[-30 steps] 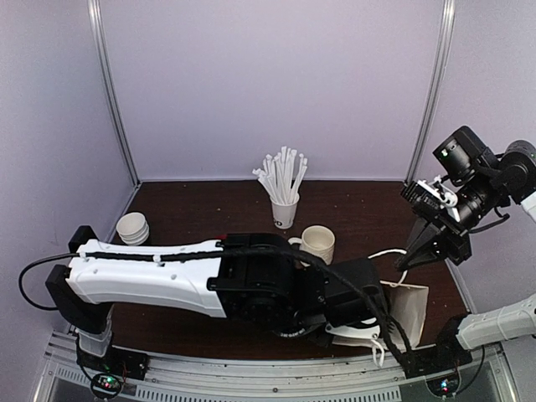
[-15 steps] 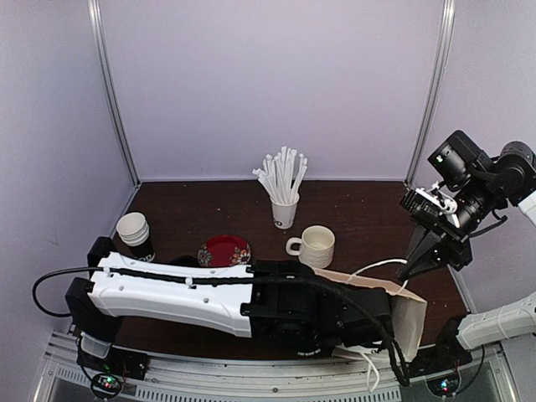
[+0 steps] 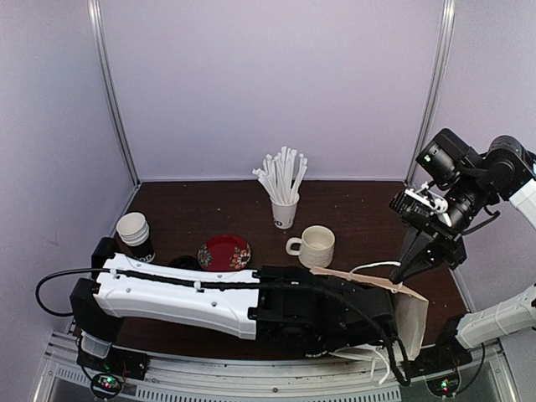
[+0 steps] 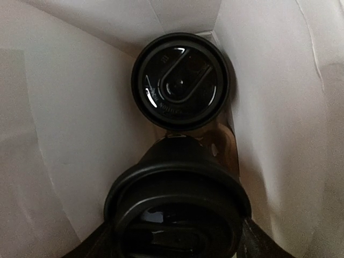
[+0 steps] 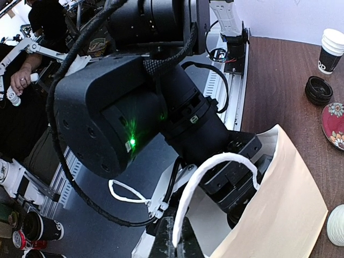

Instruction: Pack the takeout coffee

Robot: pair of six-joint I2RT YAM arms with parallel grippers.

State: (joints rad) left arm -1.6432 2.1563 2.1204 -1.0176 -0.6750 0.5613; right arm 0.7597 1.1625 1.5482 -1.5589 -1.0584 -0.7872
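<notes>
At the lower right of the top view, the left arm point(image 3: 176, 293) reaches across the desk point(image 3: 360, 213) into the mouth of a paper bag point(image 3: 412, 316). Inside the bag, the left end effector point(image 4: 177, 244) grips a lidded coffee cup point(image 4: 180, 207), its black lid filling the bottom of the left wrist view. A second lidded cup point(image 4: 181, 80) stands on the bag's floor just beyond it, in the upper centre against the bag's far corner. The right end effector point(image 3: 408, 270) is closed on the bag's white handle point(image 5: 215, 164) and holds that side up at right of centre. Further left on the desk are a cream mug point(image 3: 316, 244), a cup of straws point(image 3: 285, 201), a red plate point(image 3: 224, 251) and a stack of unlidded paper cups point(image 3: 134, 229).
</notes>
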